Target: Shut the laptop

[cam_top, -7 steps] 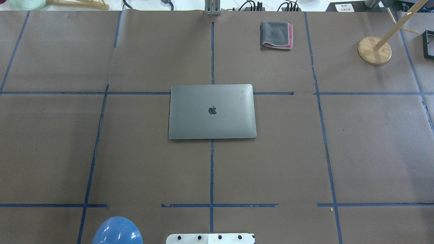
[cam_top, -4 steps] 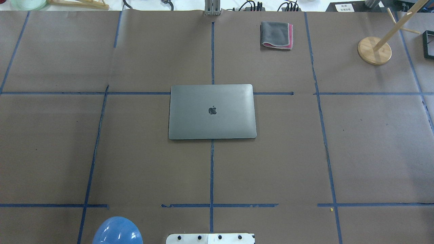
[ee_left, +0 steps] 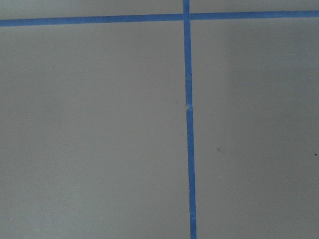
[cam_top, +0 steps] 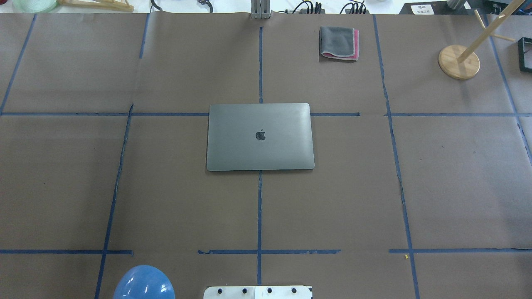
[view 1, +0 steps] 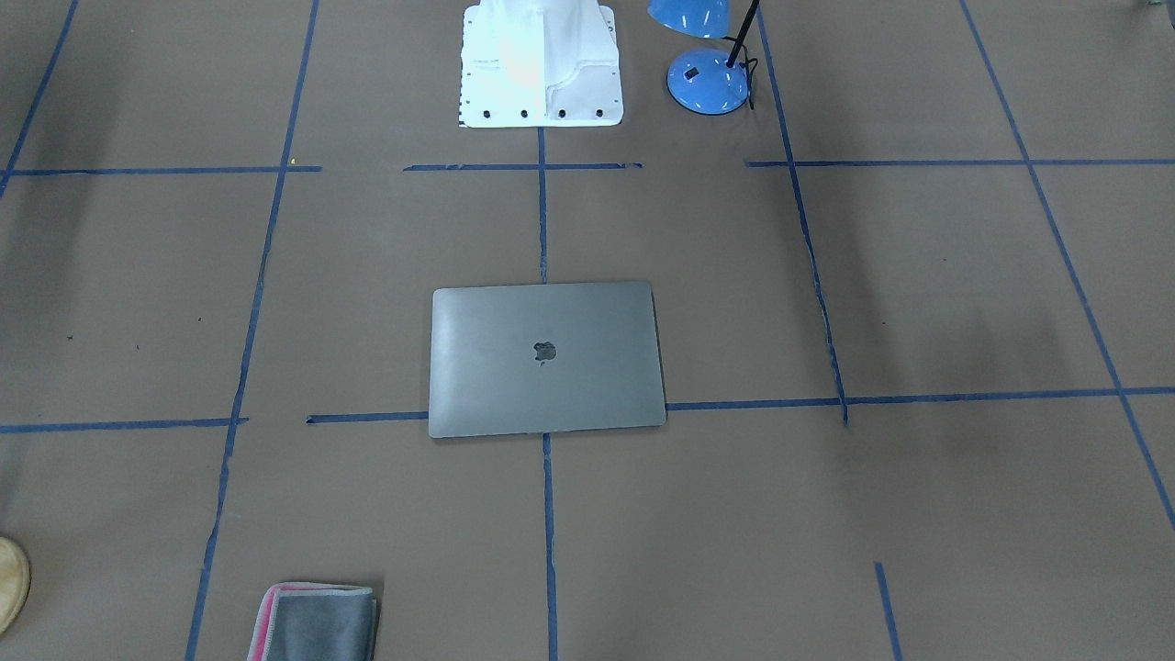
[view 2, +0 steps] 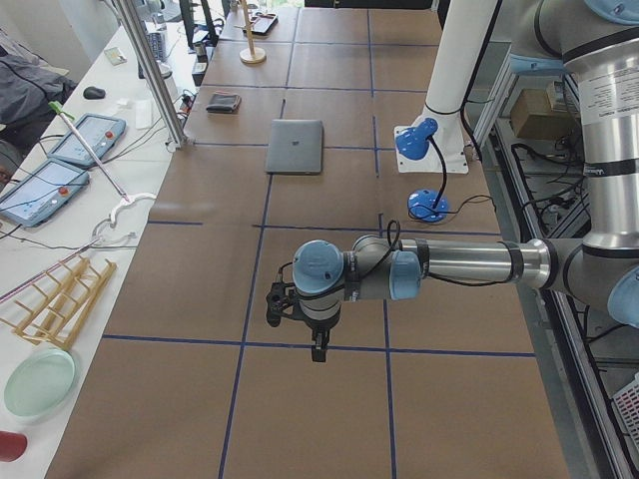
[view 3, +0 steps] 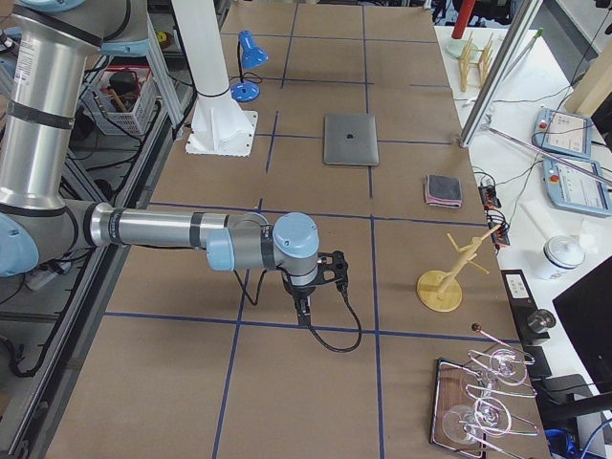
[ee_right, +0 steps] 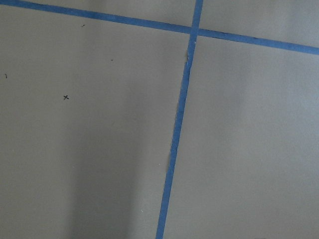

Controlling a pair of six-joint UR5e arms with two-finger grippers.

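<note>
Table point(cam_top: 62, 187): topped with brown paper, gridded with blue tape lines point(cam_top: 259, 216). Desk lamp point(view 1: 707, 83): blue, round base, at 12 o'clock in the front-facing view. Wooden peg stand point(cam_top: 459, 61): round base, at 2 o'clock in the overhead view. White side bench point(view 2: 30, 249): at 9 o'clock in the left view, bearing touch panels point(view 2: 88, 140), a wooden rack point(view 2: 55, 299) and a green plate point(view 2: 40, 381). Lighting: even, soft shadows.

We view the laptop point(cam_top: 260, 137) from overhead and opposite; both side cameras share it distantly; wrist cameras face taped counter point(ee_left: 99, 124) closely.
</note>
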